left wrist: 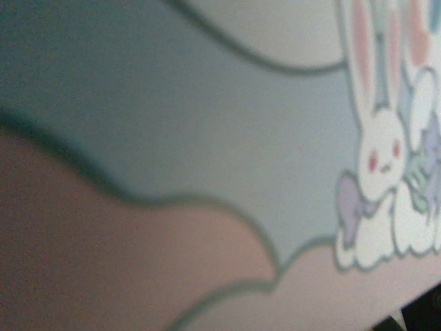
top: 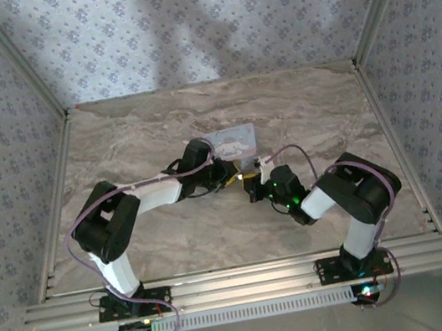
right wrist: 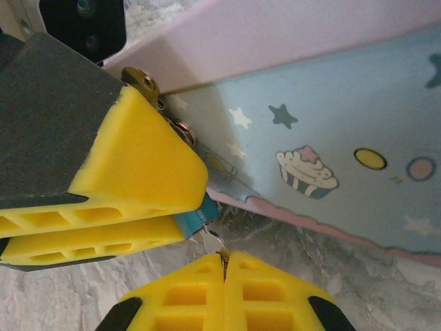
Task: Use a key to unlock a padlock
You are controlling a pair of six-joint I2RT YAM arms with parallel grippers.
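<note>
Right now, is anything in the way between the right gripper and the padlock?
Nothing visible does. The right gripper, shut on a small metal piece that looks like the key, sits right below what appears to be the teal padlock clamped in the left gripper; the two nearly touch, with nothing between them.

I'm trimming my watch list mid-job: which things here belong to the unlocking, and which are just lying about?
In the job: blue piece, likely the padlock, clamped in the left fingers; small metal key pinched in the right fingers; pastel box.
Lying about: marble table.
</note>
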